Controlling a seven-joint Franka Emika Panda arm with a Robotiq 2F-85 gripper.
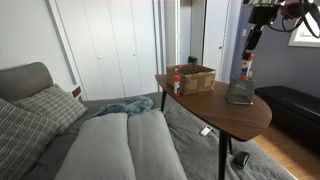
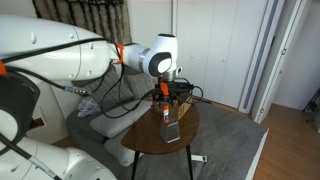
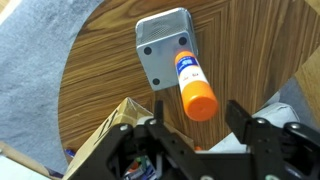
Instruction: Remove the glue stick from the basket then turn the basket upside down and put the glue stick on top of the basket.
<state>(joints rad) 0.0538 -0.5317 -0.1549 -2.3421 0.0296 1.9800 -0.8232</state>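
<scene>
Desk (image 1: 215, 118): count one. Rounded wood top that carries everything below.

Box (image 1: 196, 76): count one. Brown cardboard, standing close to the basket.

Basket (image 3: 160, 45): count one. Grey metal, near the desk edge.
- In the wrist view a closed flat face with a few small feet points up, so I read it as already turned over.
- Handling (judgement): light, stiff and hard. On smooth wood it will probably slide if pushed from the side.

Bottle (image 1: 177, 84): count one. White with a red top, beyond the box as seen from the basket, touching or just beside the box.

Glue stick (image 3: 190, 78): count one. White tube with an orange cap.
- It stands upright on top of the basket, cap up, and shows this way in both exterior views (image 1: 247, 68).
- In the wrist view its foot seems nearer one edge of the basket's upper face than the middle. The viewing angle leaves this unsure.
- Handling (judgement): light, rigid, smooth plastic, so somewhat slippery. It is tall on a narrow foot and a light knock would tip it off the basket.
- Best hold (judgement): across the tube just under the cap, from straight above, with a modest squeeze.

Jaws: apart, directly above the basket, one on each side of the orange cap.
- A gap shows on both sides in the wrist view.
- They clamp nothing, and the stick stands on its own.
</scene>
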